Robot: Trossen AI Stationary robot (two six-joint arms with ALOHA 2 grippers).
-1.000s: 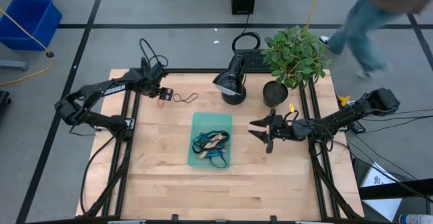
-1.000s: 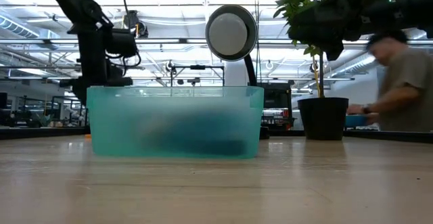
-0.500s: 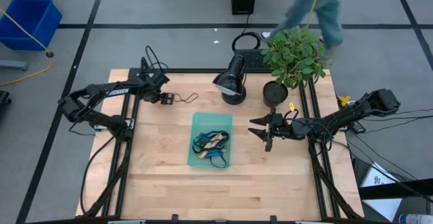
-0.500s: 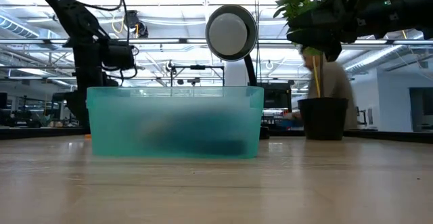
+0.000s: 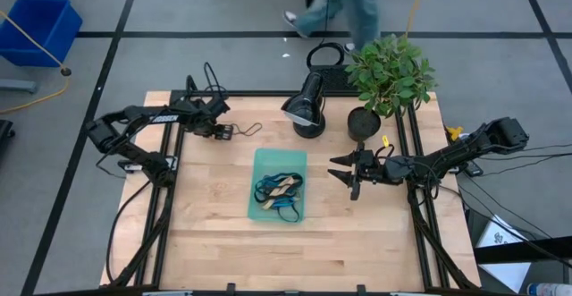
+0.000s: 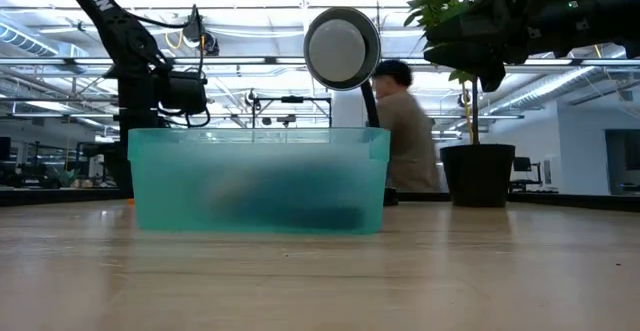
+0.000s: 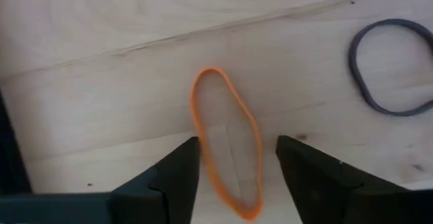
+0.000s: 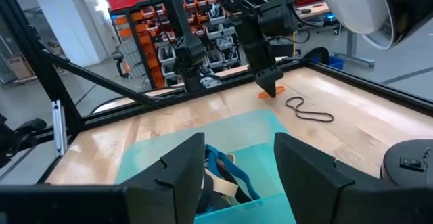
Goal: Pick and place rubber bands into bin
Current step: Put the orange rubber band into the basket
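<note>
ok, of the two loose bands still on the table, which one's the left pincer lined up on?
The orange rubber band: it lies between the open fingers of the left pincer. The black rubber band lies off to one side, outside them.

A teal bin (image 6: 258,179) sits on the desk (image 6: 320,271), dark contents blurred inside. Behind stand a round lamp (image 6: 342,47), a potted plant (image 6: 476,91), and a person (image 6: 405,131).

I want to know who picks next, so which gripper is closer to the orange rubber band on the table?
Left. The left gripper hangs right over the orange rubber band, fingers open on either side of it. The right gripper waits across the table, beyond the bin.
</note>
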